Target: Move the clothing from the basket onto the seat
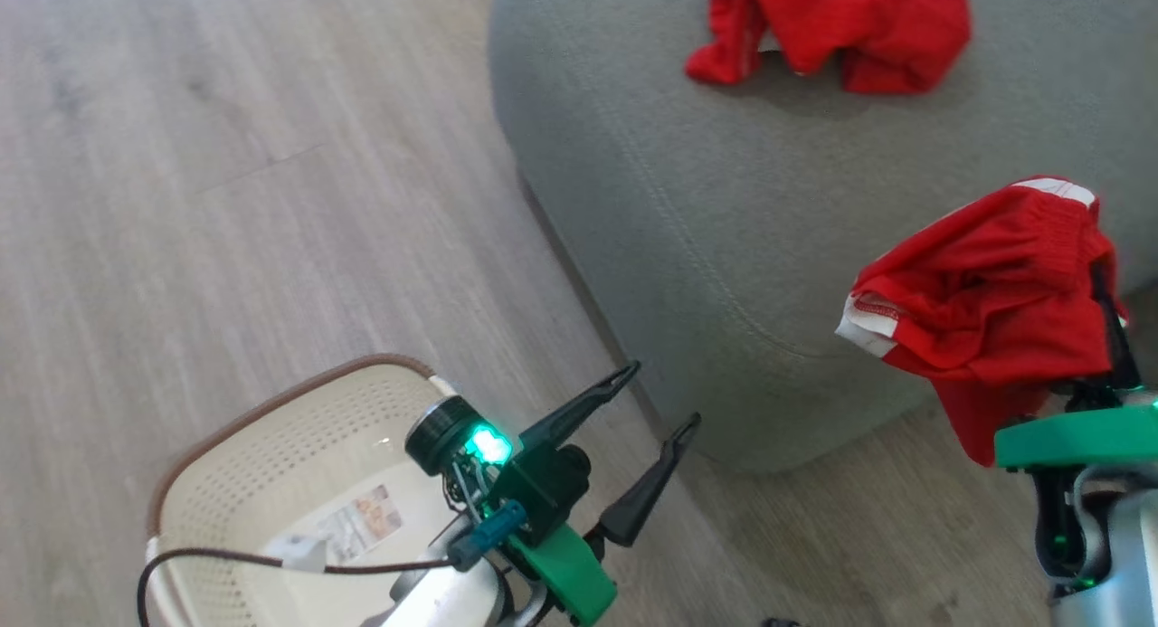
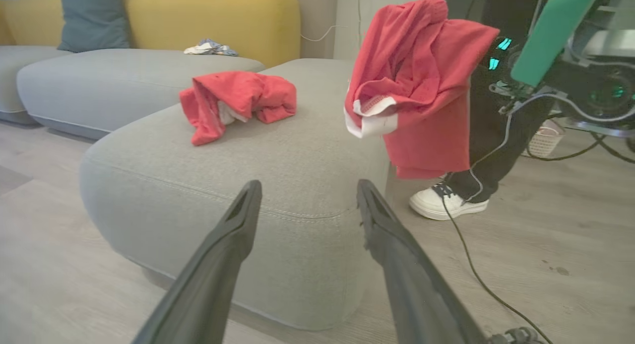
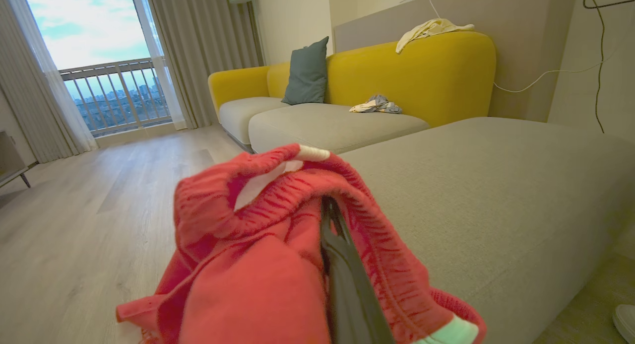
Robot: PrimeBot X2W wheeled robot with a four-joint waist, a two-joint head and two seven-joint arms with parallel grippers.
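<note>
Left gripper [image 1: 664,393]: nearest of all, low down on the left. Its two dark fingers are spread wide apart with nothing between them. They point at the seat.
Basket [image 1: 271,455]: on the floor just under and left of that arm. It is cream with little holes and a brown rim.
Paper label [image 1: 362,518]: it lies flat on the bottom of the basket.
Right gripper [image 3: 328,207]: near, on the right. Its fingers are pinched tight on the held red garment.
Held red garment [image 1: 986,283]: it hangs in the air from the right gripper, by the near right edge of the seat. It is not lying on it. The stretchy waistband and some white trim show.
Other red garment [image 1: 832,30]: it lies in a crumpled heap on top of the seat, on the far side.
Seat [image 1: 688,211]: big, light grey and soft, with a round corner and a stitched line.
Floor [image 1: 226,202]: pale wood boards.
White shoe [image 2: 441,205]: a person's foot on the floor, right of the seat.
Yellow sofa [image 3: 412,71]: far back, with a blue-grey pillow [image 3: 307,71] on it.
</note>
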